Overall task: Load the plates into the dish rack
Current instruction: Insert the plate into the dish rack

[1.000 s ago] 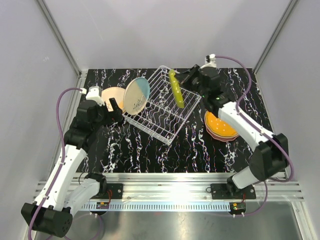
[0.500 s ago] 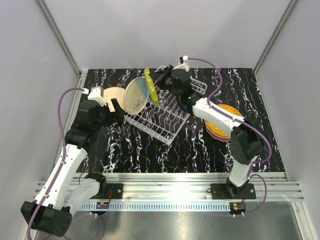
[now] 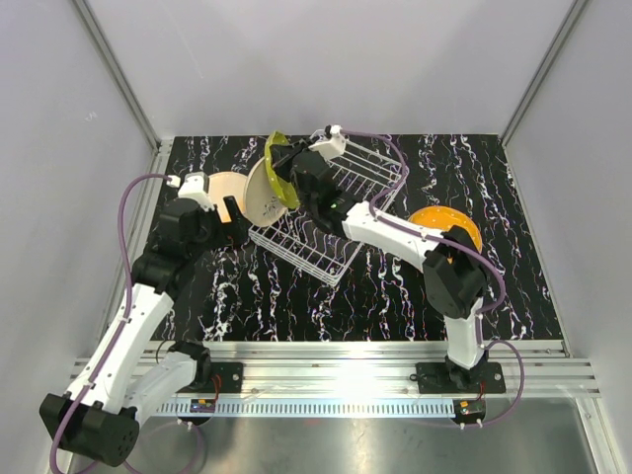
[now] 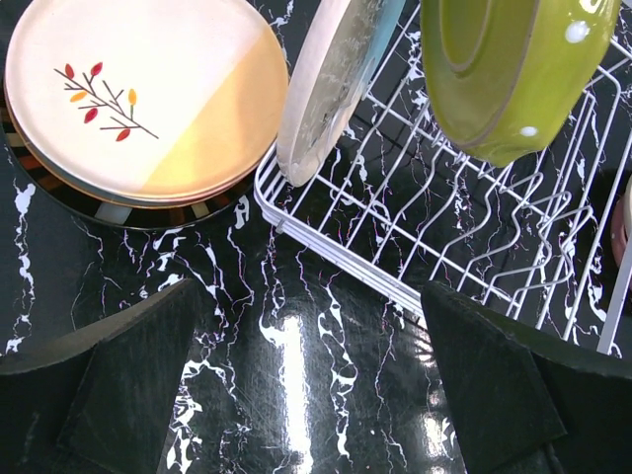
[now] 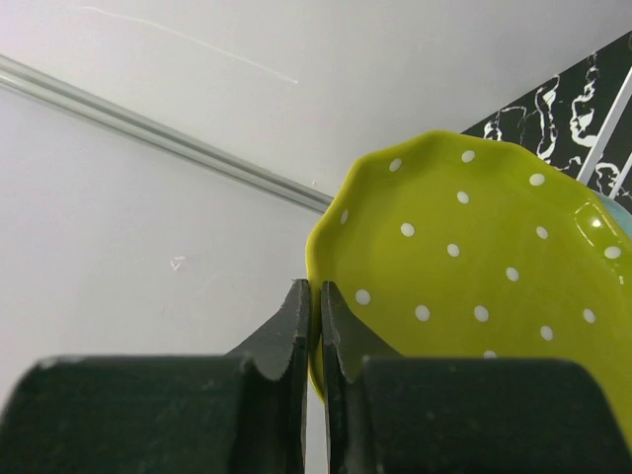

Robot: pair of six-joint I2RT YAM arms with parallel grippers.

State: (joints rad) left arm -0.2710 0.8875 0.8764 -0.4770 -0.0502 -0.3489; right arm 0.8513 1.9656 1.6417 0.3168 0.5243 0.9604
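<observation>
The white wire dish rack lies at an angle in the middle of the black marbled table. A cream-blue plate stands on edge in its left end, seen edge-on in the left wrist view. My right gripper is shut on the rim of a yellow-green dotted plate, holding it tilted above the rack's left end, just beside the cream-blue plate. A peach plate with a sprig motif tops a stack left of the rack. My left gripper hangs open over bare table near the rack's corner.
An orange plate tops a second stack on the right of the table, partly behind my right arm. Under the peach plate a dark patterned plate shows at the stack's edge. White walls with metal posts close in the back and sides.
My right arm has swung the yellow-green plate leftward across the rack, from its right end to its left end beside the cream-blue plate. The left arm has hardly moved.
</observation>
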